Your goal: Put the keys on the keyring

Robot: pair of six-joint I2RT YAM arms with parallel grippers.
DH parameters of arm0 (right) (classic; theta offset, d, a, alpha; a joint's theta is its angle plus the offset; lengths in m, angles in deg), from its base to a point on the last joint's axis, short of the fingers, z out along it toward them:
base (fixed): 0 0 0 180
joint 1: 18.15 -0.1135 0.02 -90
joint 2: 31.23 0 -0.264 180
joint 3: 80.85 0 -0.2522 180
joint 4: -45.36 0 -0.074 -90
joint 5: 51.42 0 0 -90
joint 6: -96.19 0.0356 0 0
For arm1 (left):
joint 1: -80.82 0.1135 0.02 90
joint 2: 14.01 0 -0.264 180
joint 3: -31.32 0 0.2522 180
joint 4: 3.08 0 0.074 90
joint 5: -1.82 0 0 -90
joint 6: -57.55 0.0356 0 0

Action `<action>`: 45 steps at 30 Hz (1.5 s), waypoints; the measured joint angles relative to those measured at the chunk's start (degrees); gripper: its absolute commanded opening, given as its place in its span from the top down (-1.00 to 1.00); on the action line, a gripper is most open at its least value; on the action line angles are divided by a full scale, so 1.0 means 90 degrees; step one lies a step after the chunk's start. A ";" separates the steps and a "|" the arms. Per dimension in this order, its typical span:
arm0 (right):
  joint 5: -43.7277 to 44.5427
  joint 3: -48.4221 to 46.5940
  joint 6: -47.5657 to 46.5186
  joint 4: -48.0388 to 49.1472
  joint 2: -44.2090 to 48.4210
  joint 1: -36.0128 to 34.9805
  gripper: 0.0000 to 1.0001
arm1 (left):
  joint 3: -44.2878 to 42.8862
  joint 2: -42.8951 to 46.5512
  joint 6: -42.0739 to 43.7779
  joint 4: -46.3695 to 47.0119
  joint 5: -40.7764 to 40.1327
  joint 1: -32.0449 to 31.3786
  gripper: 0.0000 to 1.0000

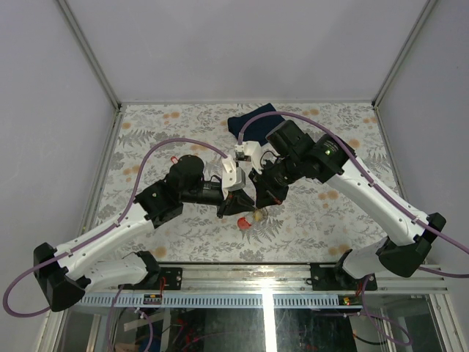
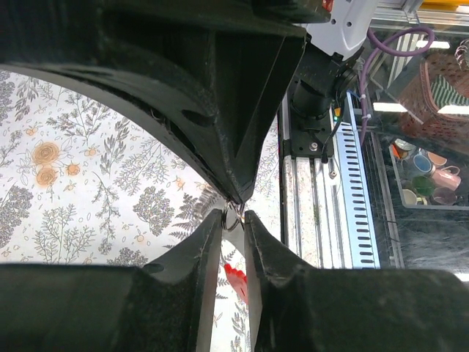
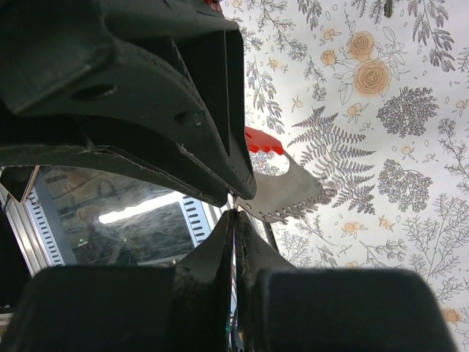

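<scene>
Left tool (image 2: 233,215) and right tool (image 3: 234,213) meet tip to tip above the floral counter (image 1: 146,220), with the keyring (image 2: 234,219) between them.
Folded blue cloth (image 1: 249,121) lies at the far side, well apart. The right tool is closed tight on the thin silvery loop, probably to steady it. The left tool stands a narrow slit apart at the same loop, and whether it grips cannot be told. The red tag (image 2: 234,282) hangs below. The keys' coloured heads are not made out. Off the counter are a woven basket (image 2: 440,81) and cups (image 2: 445,177), contents unclear.
</scene>
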 measured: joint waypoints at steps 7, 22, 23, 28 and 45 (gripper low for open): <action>-0.0036 0.0007 -0.0005 -0.0002 0.0005 0.0000 1.00 | -0.0010 -0.0017 0.0000 0.0002 0.0000 0.0000 0.70; -0.0066 0.0131 -0.0022 0.0063 0.0024 0.0000 1.00 | -0.0036 -0.0112 -0.0002 0.0010 0.0117 0.0000 0.88; -0.0083 0.0143 -0.0022 0.0066 0.0032 0.0000 1.00 | -0.0036 -0.0114 -0.0010 0.0010 0.0117 0.0000 0.92; -0.0100 0.0170 -0.0087 0.0063 0.0061 0.0000 1.00 | -0.0036 -0.0114 -0.0032 0.0036 0.0126 0.0000 1.00; 0.0741 0.1739 -0.0134 0.2686 0.2472 0.0007 0.45 | 0.0872 0.0935 -0.1518 0.1804 -0.0389 0.0029 1.00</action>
